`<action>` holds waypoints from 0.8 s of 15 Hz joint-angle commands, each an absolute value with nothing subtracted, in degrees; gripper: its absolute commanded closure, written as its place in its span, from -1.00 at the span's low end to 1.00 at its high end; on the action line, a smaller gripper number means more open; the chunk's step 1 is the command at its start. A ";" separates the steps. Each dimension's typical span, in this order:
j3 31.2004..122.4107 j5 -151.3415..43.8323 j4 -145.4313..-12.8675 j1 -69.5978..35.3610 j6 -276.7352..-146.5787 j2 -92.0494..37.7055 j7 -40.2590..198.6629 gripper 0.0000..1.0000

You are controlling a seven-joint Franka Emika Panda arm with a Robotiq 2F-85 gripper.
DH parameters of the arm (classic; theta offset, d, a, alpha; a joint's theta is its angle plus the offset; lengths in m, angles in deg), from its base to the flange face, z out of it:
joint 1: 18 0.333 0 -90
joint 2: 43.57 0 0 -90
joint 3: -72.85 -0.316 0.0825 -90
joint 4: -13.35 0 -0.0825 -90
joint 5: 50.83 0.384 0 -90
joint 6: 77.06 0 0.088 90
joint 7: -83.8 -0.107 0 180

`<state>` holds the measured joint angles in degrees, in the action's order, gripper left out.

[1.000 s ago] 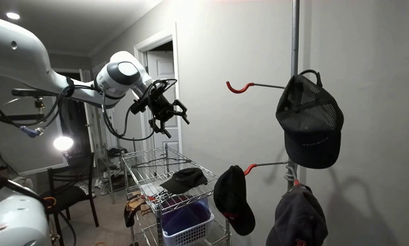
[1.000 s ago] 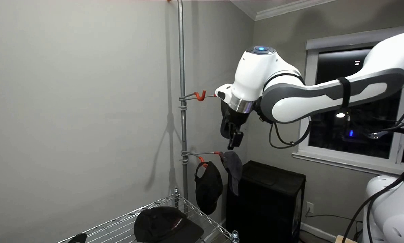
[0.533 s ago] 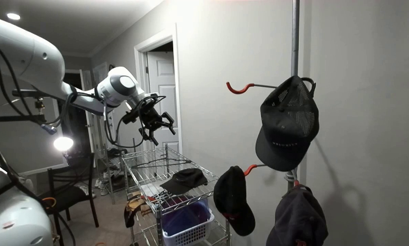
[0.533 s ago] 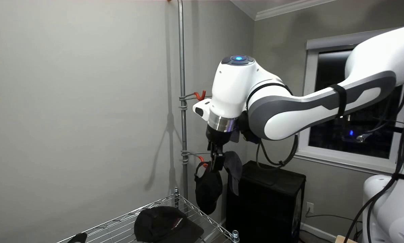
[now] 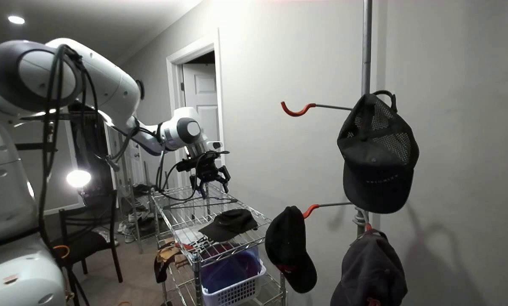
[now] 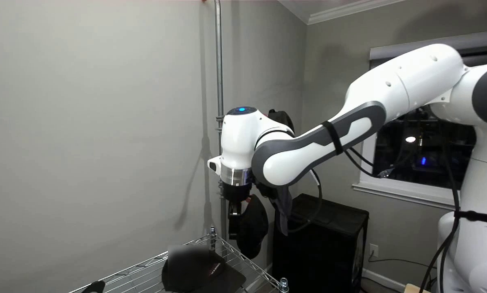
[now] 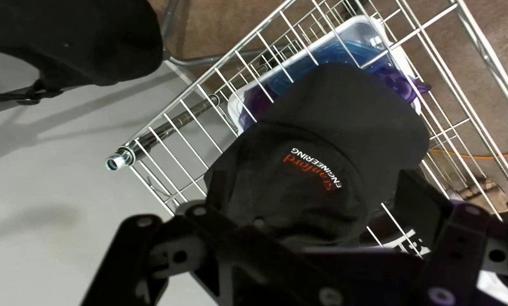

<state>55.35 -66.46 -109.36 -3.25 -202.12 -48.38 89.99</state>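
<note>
Now the gripper [image 5: 215,192] hangs left of centre in an exterior view, its jaws spread wide and holding nothing. A black lettered cap [image 7: 317,140] fills the middle of the wrist view, lying on the wire shelf [image 7: 211,70] with its brim toward the upper right; the fingers [image 7: 421,207] reach in from the lower edge on either side, apart from it. Beneath that shelf, at the bottom middle of an exterior view, sits a white basket [image 5: 237,291]. Further right, a red-flecked cap [image 5: 289,248] hangs on a red-tipped hook [image 5: 310,211], and a mesh-backed cap [image 5: 377,157] hangs above a dark grey cap [image 5: 371,267].
</note>
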 commanded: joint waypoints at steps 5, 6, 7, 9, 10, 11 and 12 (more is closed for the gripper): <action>56.82 -66.79 -106.56 -2.90 -205.33 -38.48 88.05 -1.00; 57.14 -66.51 -106.49 -3.01 -205.75 -37.79 87.92 -1.00; 57.48 -66.29 -106.35 -3.15 -206.18 -37.19 87.79 -1.00; 58.22 -65.89 -105.94 -3.38 -207.73 -35.57 87.63 -1.00; 58.56 -65.59 -105.59 -3.46 -208.56 -34.66 87.73 -1.00; 58.89 -65.60 -104.98 -3.45 -209.16 -33.75 87.54 -1.00; 59.18 -65.45 -104.10 -3.47 -209.70 -32.62 87.46 -1.00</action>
